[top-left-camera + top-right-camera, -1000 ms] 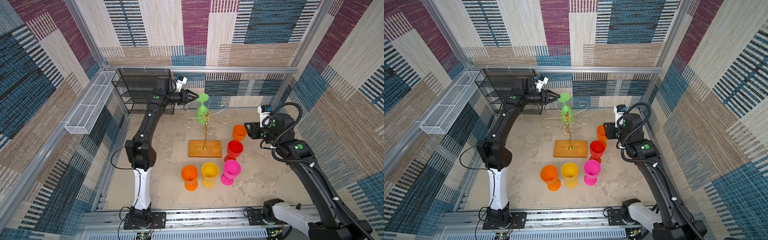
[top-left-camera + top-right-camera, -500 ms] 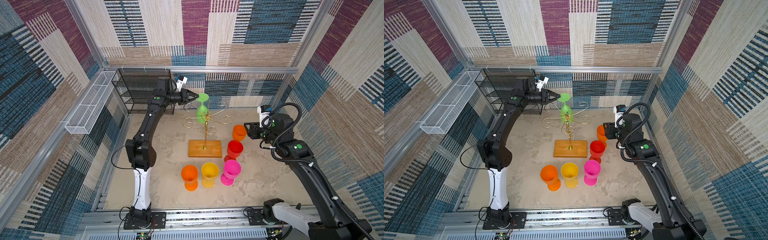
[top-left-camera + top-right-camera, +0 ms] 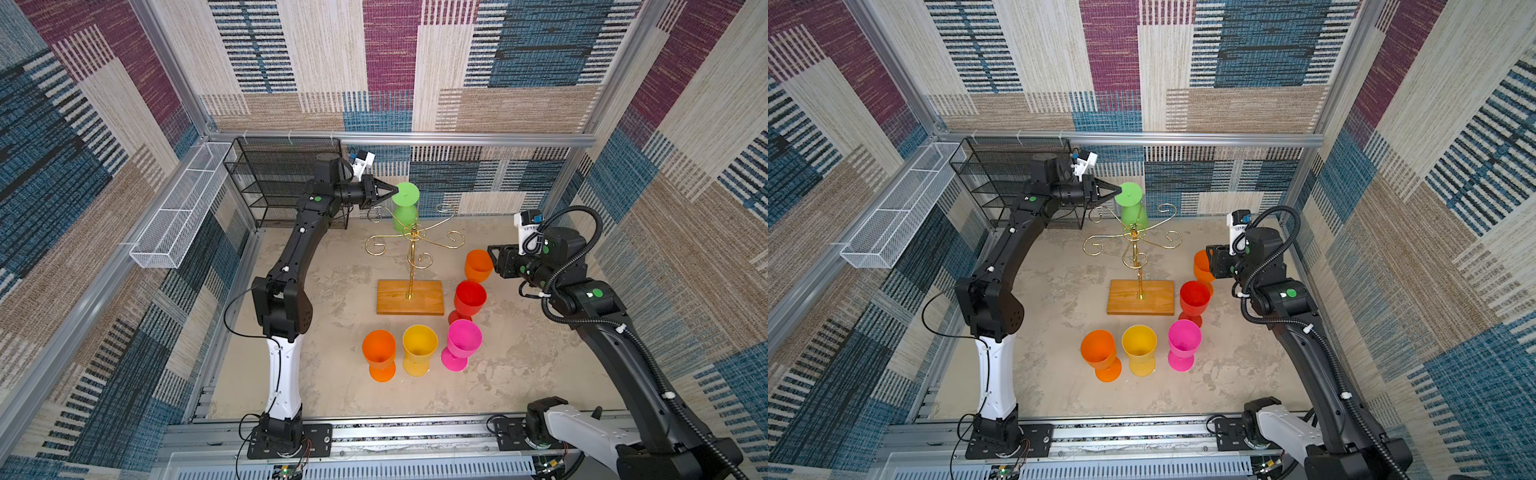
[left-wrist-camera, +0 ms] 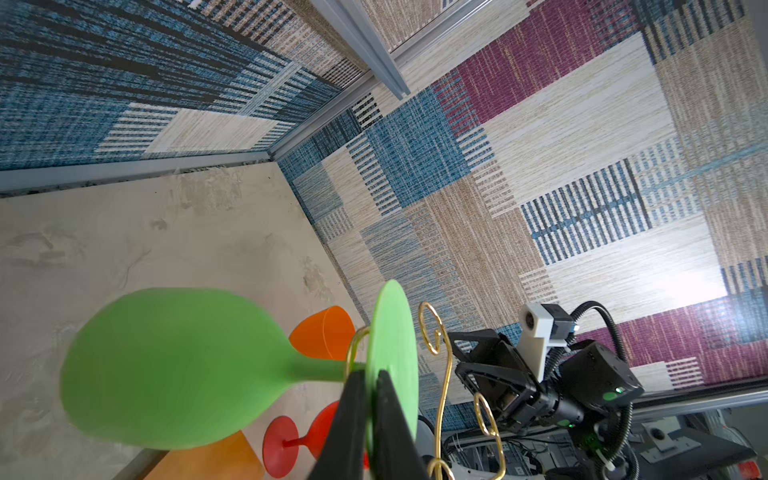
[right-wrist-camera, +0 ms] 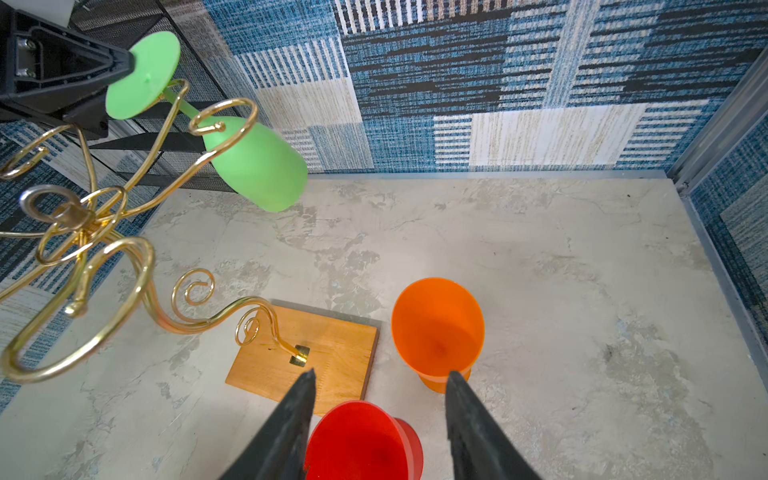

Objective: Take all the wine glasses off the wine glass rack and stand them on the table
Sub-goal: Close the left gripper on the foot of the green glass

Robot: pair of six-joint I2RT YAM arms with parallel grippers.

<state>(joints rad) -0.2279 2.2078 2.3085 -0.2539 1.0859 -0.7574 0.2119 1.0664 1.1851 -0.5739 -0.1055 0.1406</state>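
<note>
Blue, maroon and beige walls: woven patchwork panels in metal framing close in the cell on three sides.
Table: pale and mottled like plaster; everything below stands on it.
Black mesh shelf unit: in the back left corner, directly behind the left arm's wrist.
White wire basket: long and narrow, fixed along the left wall rail.
Wine glass rack: gold pole on a light-wood base mid-table, with curled wire arms spreading from the top.
Green wine glass: hangs upside down and tilted from a rear arm of the rack. Its foot is uppermost, and a gold curl wraps around the stem in the right wrist view.
Standing glasses: an orange glass, a red glass and a pink glass stand to the right of the base. A yellow glass and a second orange glass stand in front of it, all upright.
Left gripper: raised at the height of the rack top, with the fingers pinched together on the rim of the green foot, one on each face of the disc.
Right gripper: fingers about half spread with nothing between them, hovering above the orange and red glasses right of the rack.
</note>
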